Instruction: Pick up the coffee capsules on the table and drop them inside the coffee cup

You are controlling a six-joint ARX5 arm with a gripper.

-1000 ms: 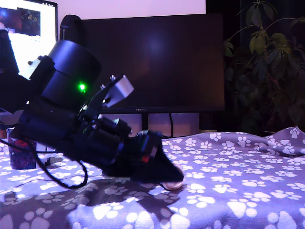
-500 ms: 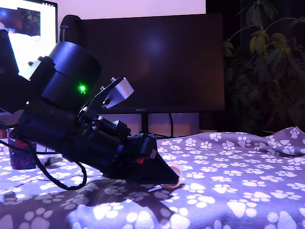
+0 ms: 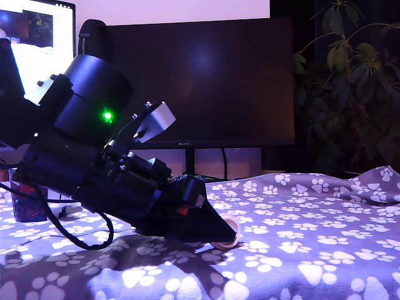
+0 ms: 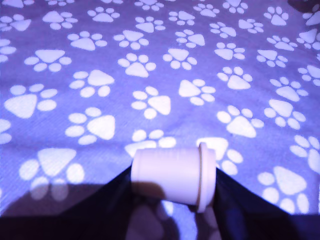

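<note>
A white coffee capsule [image 4: 167, 172] with a flanged rim lies sideways between my two black fingers, just above the paw-print cloth of the table [image 4: 150, 75]. My gripper [image 4: 174, 186] is shut on it, one finger at each end. In the exterior view, the gripper [image 3: 229, 236] points down to the cloth near the middle, and the capsule [image 3: 230, 226] shows at its tip. The coffee cup [image 3: 25, 203], dark purple with red and blue, stands at the exterior view's far left, mostly hidden behind the arm.
A large dark monitor [image 3: 206, 81] stands behind the table, with a lit screen [image 3: 40, 44] at the back left. A leafy plant [image 3: 356, 81] fills the back right. The cloth bunches into a fold [image 3: 375, 184] at the exterior view's right edge.
Over the last second the gripper shifted slightly and the white capsule, first low under the fingertips, now sits held between them. Nothing has moved in the last half second.
</note>
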